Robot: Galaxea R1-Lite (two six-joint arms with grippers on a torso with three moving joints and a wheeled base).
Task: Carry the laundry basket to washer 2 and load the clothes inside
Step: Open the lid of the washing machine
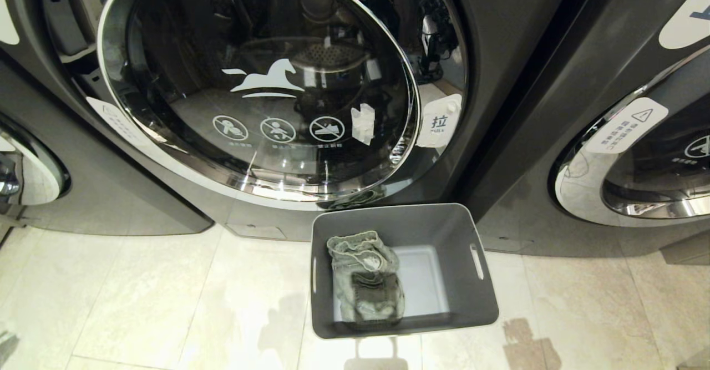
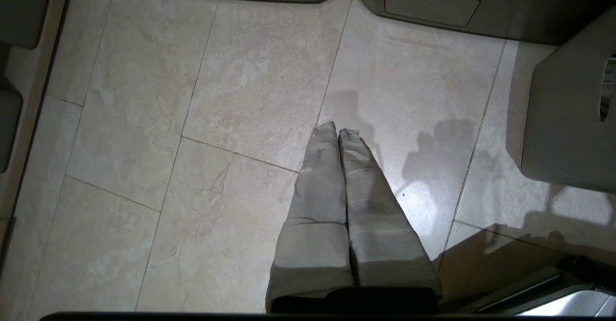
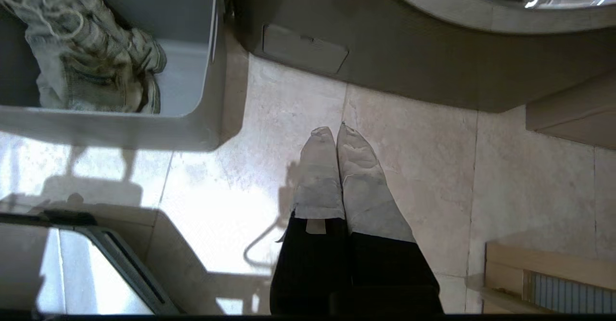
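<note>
Head view: the laundry basket (image 1: pixel 404 314) sits on the floor below the closed washer door (image 1: pixel 260 81), denim clothes (image 1: pixel 366 281) inside. Left claw (image 2: pixel 338 131) and right claw (image 3: pixel 335 132) hang pinched shut, empty. Judged next: open the door fully first.

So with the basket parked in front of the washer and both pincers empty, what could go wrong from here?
1. The washer door is shut and the laundry basket stands close under its lower rim; depending on how it hinges, the door might catch the basket.
2. The clothes lie low against one wall of the deep basket, so a reach may scrape the rim.
3. The left pincer and right pincer are shut over bare floor; both must open before any pull or grasp.
</note>
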